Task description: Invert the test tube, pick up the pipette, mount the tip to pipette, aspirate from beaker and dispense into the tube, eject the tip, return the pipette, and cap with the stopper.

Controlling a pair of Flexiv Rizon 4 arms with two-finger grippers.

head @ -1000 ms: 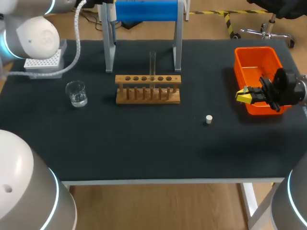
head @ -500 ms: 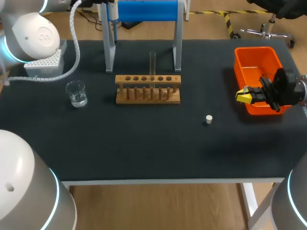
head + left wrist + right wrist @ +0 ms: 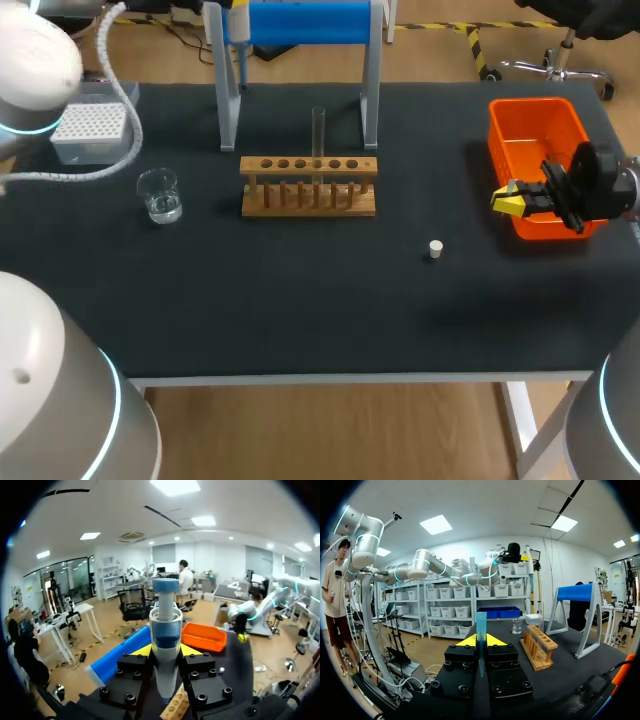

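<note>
My left gripper (image 3: 165, 652) is shut on the blue and white pipette (image 3: 165, 645), which stands upright between its yellow tips. In the head view the pipette (image 3: 237, 30) hangs at the far edge, by the left post of the blue stand (image 3: 300, 25). The glass test tube (image 3: 318, 135) stands upright in the wooden rack (image 3: 310, 187). The beaker (image 3: 160, 195) holds some clear liquid left of the rack. A white tip box (image 3: 90, 130) sits at the back left. The small white stopper (image 3: 435, 249) lies on the mat. My right gripper (image 3: 512, 200) hovers shut beside the orange bin (image 3: 535, 125).
The black mat covers the table. The stand's two grey posts (image 3: 228, 110) rise just behind the rack. From the right wrist view the rack (image 3: 538, 647), the beaker (image 3: 517, 626) and the stand (image 3: 582, 615) lie ahead of the closed fingers.
My left arm's elbow has swung left and back, uncovering the tip box. The pipette stays near the stand's left post. The right arm has not moved.
</note>
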